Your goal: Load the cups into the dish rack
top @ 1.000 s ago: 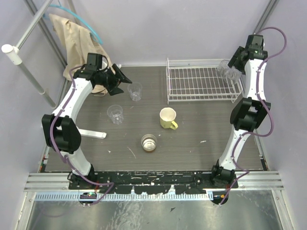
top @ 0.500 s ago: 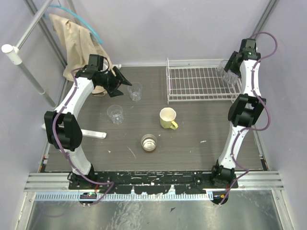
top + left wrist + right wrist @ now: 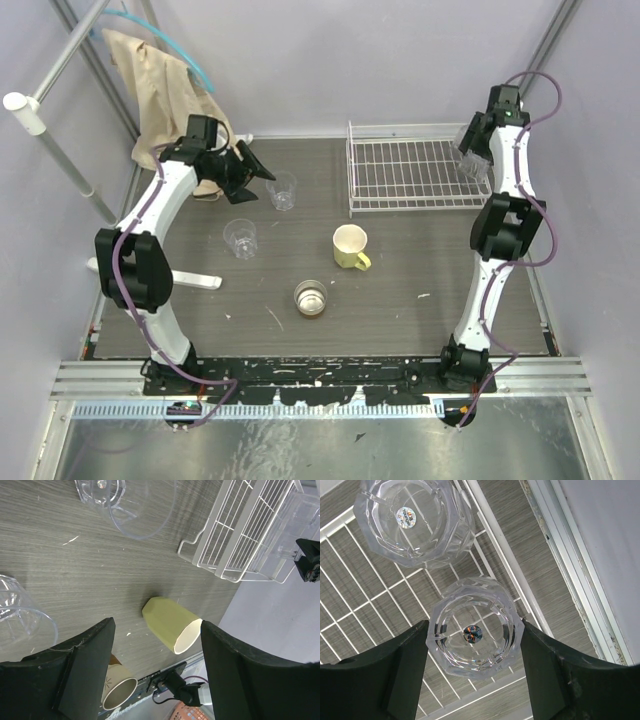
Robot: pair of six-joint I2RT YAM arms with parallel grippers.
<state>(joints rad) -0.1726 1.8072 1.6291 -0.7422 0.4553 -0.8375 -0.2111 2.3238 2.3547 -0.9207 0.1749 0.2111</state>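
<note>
Glassware in the rack, only the left gripper gaping.
We see the right gripper (image 3: 472,150) holding a faceted tumbler (image 3: 475,632) beside a second tumbler (image 3: 410,520) at the dish rack's (image 3: 405,172) right end; the left gripper (image 3: 250,170), fingers apart, hovers near a table tumbler (image 3: 282,190).

Four clear tumblers are showing in all. Two are at the dish rack's right end: one sitting inside it and one held by the right gripper. Two are standing on the table (image 3: 430,270) left of the rack: a nearer tumbler (image 3: 282,190) and a farther tumbler (image 3: 240,238). One yellow mug (image 3: 350,246) and one metallic-brown cup (image 3: 312,298) are standing in front of the rack.
</note>
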